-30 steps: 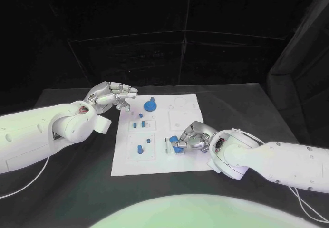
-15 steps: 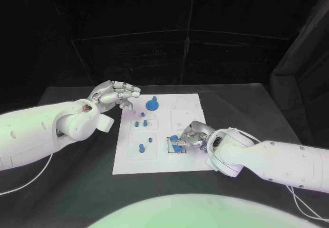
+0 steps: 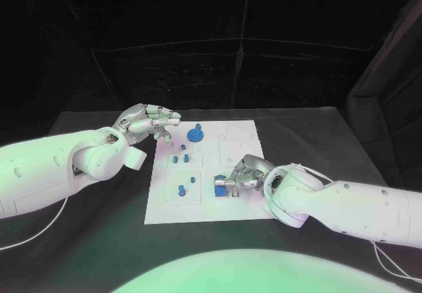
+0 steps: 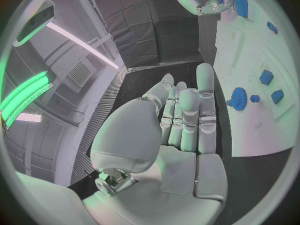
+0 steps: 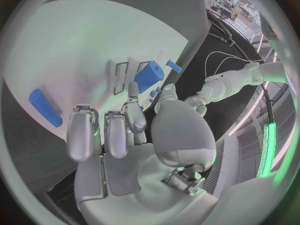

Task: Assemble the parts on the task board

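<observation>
On the black bench point(image 3: 105, 207) the white task board point(image 3: 204, 207) carries the blue parts point(image 3: 181, 190), the right robot hand point(image 3: 239, 176) hovering over its near right area (whether it grips anything I cannot tell), while the left robot hand point(image 3: 149, 122) hovers empty, fingers loosely apart, beside its far left corner.

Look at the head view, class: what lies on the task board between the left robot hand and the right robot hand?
In the head view, small blue parts on the white task board lie between the left robot hand and the right robot hand.
</observation>
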Tool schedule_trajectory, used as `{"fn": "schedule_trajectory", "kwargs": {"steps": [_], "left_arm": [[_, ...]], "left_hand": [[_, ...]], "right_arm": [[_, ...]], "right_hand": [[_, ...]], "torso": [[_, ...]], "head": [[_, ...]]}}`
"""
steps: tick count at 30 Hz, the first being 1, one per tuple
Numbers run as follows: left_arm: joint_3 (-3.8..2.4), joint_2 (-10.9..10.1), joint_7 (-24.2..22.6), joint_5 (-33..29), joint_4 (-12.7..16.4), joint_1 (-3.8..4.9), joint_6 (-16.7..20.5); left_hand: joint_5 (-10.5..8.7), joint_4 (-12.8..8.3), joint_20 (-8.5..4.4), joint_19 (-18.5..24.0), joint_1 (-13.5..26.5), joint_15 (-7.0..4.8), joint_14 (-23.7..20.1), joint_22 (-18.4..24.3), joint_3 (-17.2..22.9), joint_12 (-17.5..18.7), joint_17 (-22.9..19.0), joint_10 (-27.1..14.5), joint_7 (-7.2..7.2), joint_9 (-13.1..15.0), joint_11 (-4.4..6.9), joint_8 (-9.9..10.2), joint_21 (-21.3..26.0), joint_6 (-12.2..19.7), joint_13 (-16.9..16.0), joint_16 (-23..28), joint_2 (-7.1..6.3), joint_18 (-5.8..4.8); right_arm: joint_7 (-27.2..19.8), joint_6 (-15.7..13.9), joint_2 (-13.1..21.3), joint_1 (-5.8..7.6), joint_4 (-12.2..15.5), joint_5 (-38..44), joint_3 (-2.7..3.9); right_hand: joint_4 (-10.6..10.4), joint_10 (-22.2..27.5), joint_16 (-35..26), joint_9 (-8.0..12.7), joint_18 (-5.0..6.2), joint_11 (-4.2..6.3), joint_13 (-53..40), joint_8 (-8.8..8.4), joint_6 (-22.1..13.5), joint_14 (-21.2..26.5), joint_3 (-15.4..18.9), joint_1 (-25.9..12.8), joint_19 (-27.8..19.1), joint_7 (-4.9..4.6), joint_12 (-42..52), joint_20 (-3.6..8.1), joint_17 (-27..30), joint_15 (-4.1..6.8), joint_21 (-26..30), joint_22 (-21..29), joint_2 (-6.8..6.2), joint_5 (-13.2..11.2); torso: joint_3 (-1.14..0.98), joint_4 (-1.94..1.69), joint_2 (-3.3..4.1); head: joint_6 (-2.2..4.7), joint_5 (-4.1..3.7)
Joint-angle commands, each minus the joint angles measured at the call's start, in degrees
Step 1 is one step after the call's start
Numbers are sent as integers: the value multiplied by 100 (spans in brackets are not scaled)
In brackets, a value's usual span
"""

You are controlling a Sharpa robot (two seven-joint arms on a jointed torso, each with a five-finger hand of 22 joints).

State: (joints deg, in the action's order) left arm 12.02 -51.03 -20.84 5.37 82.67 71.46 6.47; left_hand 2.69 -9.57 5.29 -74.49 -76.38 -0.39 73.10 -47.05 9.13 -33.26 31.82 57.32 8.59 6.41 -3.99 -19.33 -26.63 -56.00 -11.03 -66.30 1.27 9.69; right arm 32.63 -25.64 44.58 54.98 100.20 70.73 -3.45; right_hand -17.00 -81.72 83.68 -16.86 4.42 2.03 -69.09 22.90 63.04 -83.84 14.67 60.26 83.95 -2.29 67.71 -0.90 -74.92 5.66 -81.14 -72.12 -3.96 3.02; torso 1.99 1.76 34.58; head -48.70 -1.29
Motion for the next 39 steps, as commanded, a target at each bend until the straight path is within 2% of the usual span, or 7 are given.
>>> {"fn": "schedule_trajectory", "kwargs": {"steps": [1,6,9,12,18,28,39], "left_arm": [[-5,2,-14,-28,8,9,-68],[-5,5,-14,-28,5,9,-70],[-5,2,-14,-28,2,9,-71],[-5,-4,-11,-28,0,8,-71],[-4,-4,-10,-28,-2,8,-73],[-4,-7,-5,-28,-5,8,-71],[-4,-15,4,-28,-1,8,-72]], "left_hand": [[14,-7,-11,41,-22,-12,-46,3,24,-27,-5,-39,-19,-7,-6,-21,16,38,9,15,31,68],[14,-7,-11,41,-22,-12,-46,3,24,-27,-5,-39,-19,-7,-6,-21,16,38,9,15,31,68],[14,-7,-11,41,-22,-12,-46,3,24,-27,-5,-39,-19,-7,-6,-21,16,38,9,15,31,68],[14,-7,-11,41,-22,-12,-46,3,24,-27,-5,-39,-19,-7,-6,-21,16,38,9,15,31,68],[13,-17,-11,43,-22,-10,-51,2,35,-26,-14,-43,-14,-8,-10,-25,15,43,12,17,30,67],[13,-19,-10,44,-19,-9,-51,2,36,-25,-11,-46,-12,-9,-12,-24,14,47,13,15,27,67],[13,-19,-10,44,-19,-9,-51,2,36,-25,-11,-46,-12,-9,-12,-24,14,47,13,15,27,67]], "right_arm": [[31,-260,-3,9,1,218,4],[-22,-322,21,9,29,289,4],[-252,-283,52,9,74,278,4],[-504,-276,98,8,140,256,4],[-479,-235,108,8,166,346,4],[-160,-34,53,9,95,407,4],[-47,135,-51,8,40,494,4]], "right_hand": [[-6,62,-45,-46,-82,-14,47,-39,-62,-335,-318,-256,-14,-5,-85,36,-32,-3,47,35,-354,-14],[-2,83,-62,-65,-78,-17,85,-42,-75,-329,-390,-290,-23,-8,-142,35,-6,-5,61,56,-383,-10],[86,84,-68,-103,-76,-21,77,-42,-91,-331,-574,82,-28,-12,-159,32,-11,-9,71,63,-213,-5],[260,79,-62,-156,-78,-20,44,-37,-111,-339,-635,703,-27,-12,-154,34,-40,-7,71,50,-205,-24],[614,45,-38,-235,-94,-14,-25,10,-75,-353,-762,1357,1,-10,-107,35,-106,-4,30,-35,27,-8],[830,-24,39,-306,-122,16,-130,51,-16,-384,-760,1627,56,25,-18,47,-273,16,-51,-188,249,-10],[979,-46,50,-329,-127,33,-167,39,-10,-388,-739,1794,64,44,0,57,-304,30,-66,-217,339,-13]], "torso": [[-1,10,-3],[-7,14,1],[-12,12,0],[-12,6,3],[-5,6,-8],[-3,-2,4],[-6,3,-2]], "head": [[-1,-11],[4,2],[-7,3],[-15,22],[-28,45],[-57,67],[-82,79]]}}
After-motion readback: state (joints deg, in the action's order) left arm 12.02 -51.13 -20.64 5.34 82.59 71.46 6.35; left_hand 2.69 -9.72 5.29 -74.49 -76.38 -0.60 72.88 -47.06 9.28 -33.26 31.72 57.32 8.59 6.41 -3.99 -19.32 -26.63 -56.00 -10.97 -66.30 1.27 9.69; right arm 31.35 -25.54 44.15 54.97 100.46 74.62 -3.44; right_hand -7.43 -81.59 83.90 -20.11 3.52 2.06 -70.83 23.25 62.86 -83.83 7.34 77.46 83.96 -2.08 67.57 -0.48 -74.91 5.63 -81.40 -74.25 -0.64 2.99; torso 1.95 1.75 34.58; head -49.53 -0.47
